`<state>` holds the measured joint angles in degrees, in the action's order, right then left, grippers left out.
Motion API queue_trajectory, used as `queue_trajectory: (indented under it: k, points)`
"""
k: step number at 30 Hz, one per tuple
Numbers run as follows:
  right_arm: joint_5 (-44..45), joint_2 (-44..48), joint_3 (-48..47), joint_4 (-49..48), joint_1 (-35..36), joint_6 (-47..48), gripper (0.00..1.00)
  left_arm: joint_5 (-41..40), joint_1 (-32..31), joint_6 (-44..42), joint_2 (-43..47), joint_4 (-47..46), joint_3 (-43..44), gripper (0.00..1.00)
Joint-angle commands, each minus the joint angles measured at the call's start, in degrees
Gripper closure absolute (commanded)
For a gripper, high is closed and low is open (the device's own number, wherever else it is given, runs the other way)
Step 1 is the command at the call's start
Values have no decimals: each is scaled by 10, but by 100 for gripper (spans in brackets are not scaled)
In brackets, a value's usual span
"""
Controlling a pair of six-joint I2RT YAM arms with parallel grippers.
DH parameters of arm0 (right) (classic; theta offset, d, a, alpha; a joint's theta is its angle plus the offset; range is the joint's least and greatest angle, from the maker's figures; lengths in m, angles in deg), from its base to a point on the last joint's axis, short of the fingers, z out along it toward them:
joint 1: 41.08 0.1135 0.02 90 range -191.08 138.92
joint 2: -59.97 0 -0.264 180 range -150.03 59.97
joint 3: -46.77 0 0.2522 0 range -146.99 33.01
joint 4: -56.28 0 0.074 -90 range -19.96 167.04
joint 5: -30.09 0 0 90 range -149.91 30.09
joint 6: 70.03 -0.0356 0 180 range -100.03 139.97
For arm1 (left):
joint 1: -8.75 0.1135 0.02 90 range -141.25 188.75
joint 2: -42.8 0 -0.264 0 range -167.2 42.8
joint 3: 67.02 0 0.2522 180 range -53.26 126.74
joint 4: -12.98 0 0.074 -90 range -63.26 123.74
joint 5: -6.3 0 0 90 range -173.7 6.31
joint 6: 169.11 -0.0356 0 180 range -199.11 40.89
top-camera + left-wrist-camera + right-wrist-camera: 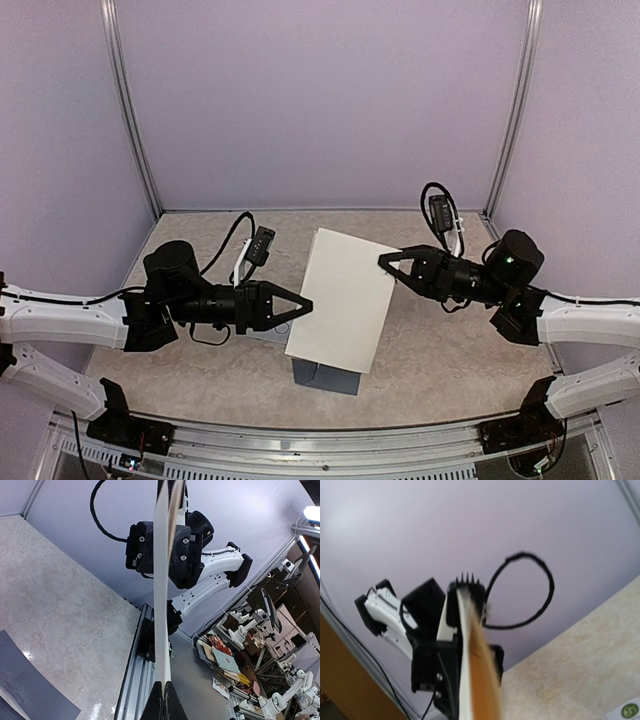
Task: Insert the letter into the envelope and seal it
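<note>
The letter (pixel 343 297), a cream-white sheet, hangs tilted in the air above the table between both arms. My left gripper (pixel 305 303) is shut on its left edge; in the left wrist view the fingertips (pixel 163 685) pinch the sheet (pixel 161 605) edge-on. My right gripper (pixel 385 260) is at the letter's upper right edge. In the right wrist view the sheet (pixel 470 655) runs blurred out of the bottom and my own fingers do not show. The dark slate envelope (pixel 325 378) lies on the table under the letter, mostly hidden. A corner of the envelope (pixel 30 690) shows in the left wrist view.
A small white strip with a green circle (pixel 626 711) lies on the marbled table top (pixel 450 350). Purple walls close in the back and sides. An aluminium rail (pixel 330 445) runs along the near edge by the arm bases.
</note>
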<state>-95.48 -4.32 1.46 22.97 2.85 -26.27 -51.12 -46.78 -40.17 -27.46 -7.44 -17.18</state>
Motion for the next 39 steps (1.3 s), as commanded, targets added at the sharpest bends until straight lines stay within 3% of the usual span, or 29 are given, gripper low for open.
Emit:
queue_trajectory:
  k: [1, 6, 11, 13, 16, 17, 21, 28, 33, 39]
  points:
    - [4, -5, -4, -38, -14, -2, 35, -30, 4, -9, 8, -14, 7, 100]
    - [-23, -36, 3, -39, -10, -10, 17, -120, 1, 6, 16, -136, -6, 100]
    - [-35, -67, 1, -59, 28, -16, 16, -163, -2, 15, 1, -214, -9, 100]
    - [-43, -80, -9, -58, 45, -10, 36, -170, -4, 18, -10, -225, -8, 100]
    - [-43, -89, -12, -68, 54, -10, 97, -170, -6, 24, -20, -222, -8, 100]
    - [-41, -87, -9, -66, 54, -8, 100, -168, -6, 26, -21, -212, -8, 99]
    - [-37, -64, -17, 32, 52, 52, 100, -161, 12, 19, 7, -127, -15, 51]
    - [-91, -37, -92, 339, 52, 201, 100, -141, 95, -98, 128, 196, 41, 11]
    - [-129, -45, -129, 458, 59, 253, 100, -72, 138, -183, 137, 372, 120, 1]
    - [-131, -73, -178, 563, 80, 304, 100, 25, 132, -225, 83, 435, 200, 1]
